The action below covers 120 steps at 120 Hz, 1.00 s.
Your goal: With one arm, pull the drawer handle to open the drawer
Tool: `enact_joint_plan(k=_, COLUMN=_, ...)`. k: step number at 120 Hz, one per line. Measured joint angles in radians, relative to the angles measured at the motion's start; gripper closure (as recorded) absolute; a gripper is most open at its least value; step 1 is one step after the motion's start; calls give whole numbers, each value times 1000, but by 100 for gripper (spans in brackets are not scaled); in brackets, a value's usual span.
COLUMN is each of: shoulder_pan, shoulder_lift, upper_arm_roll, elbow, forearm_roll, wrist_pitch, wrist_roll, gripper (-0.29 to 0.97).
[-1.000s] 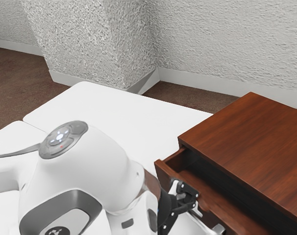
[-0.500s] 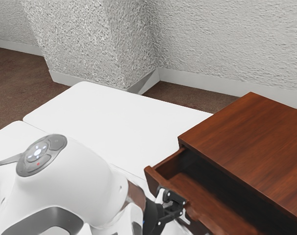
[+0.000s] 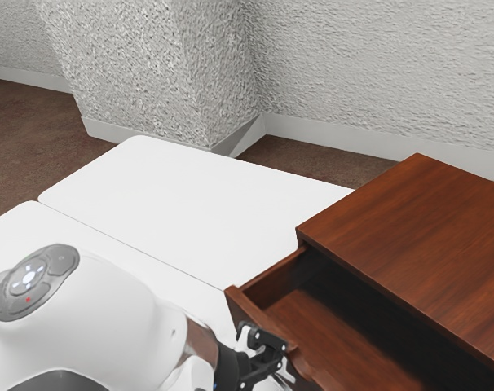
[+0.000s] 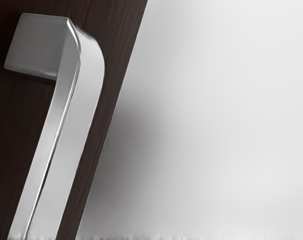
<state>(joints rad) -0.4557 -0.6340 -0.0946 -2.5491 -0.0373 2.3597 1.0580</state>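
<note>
A dark wooden cabinet [image 3: 418, 236] stands at the exterior view's right, and its top drawer [image 3: 312, 314] is pulled well out toward the arm, with the inside showing bare. My black gripper [image 3: 263, 352] is pressed against the drawer's front panel [image 3: 251, 303] at the lower edge of that view, fingers closed around the handle there. In the wrist view the silver bar handle [image 4: 56, 140] runs close under my hand across the dark wood front [image 4: 16, 125].
The cabinet rests on a white table [image 3: 174, 195]. My white arm [image 3: 84, 326] takes up the lower left corner. Rough plaster walls and a brown floor [image 3: 27, 138] lie behind.
My arm has drawn back toward the exterior view's lower left, and the drawer has slid out with it, going from a narrow gap to wide open.
</note>
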Motion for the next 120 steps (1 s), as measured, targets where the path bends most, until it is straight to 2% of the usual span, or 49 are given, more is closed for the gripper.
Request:
enact_joint_plan(k=35, shoulder_pan=2, shoulder_lift=-36, upper_arm_roll=-3, elbow=-25, forearm_roll=-2, wrist_pitch=-18, wrist_roll=-22, gripper=0)
enact_joint_plan(k=120, shoulder_pan=45, shoulder_lift=-159, upper_arm_roll=-75, elbow=-87, forearm_roll=-47, wrist_pitch=-82, wrist_roll=-55, gripper=0)
